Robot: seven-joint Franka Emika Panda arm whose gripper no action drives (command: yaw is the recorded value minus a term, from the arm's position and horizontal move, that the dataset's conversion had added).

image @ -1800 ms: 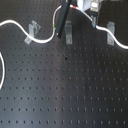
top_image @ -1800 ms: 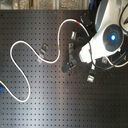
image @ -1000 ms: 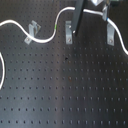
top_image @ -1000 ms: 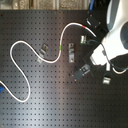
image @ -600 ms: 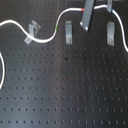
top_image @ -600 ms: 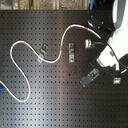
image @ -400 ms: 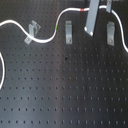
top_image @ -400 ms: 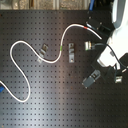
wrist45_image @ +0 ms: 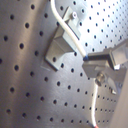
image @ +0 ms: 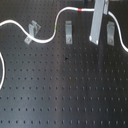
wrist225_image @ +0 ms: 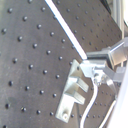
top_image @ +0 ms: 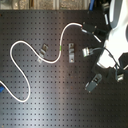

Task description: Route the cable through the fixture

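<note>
Gripper [image: 96,39] fingers [wrist45_image: 107,57] pinch the cable [image: 60,20] between them, as both wrist views show you. Since 1.8 s ago it has moved away from the middle fixture [image: 68,32], to the first exterior view's right of it, and now hangs between that fixture and the far fixture [image: 110,34]. The cable's hump has followed: it arches over the middle fixture, with the red band [image: 80,9] just beside the gripper and the green band [image: 54,27] on the rising stretch on the middle fixture's other side. Beyond the green band the cable meets the third fixture [image: 32,31]. Nearer the camera than the middle fixture, you have bare black board [image: 65,90], with only the cable curving along the first exterior view's left edge.
</note>
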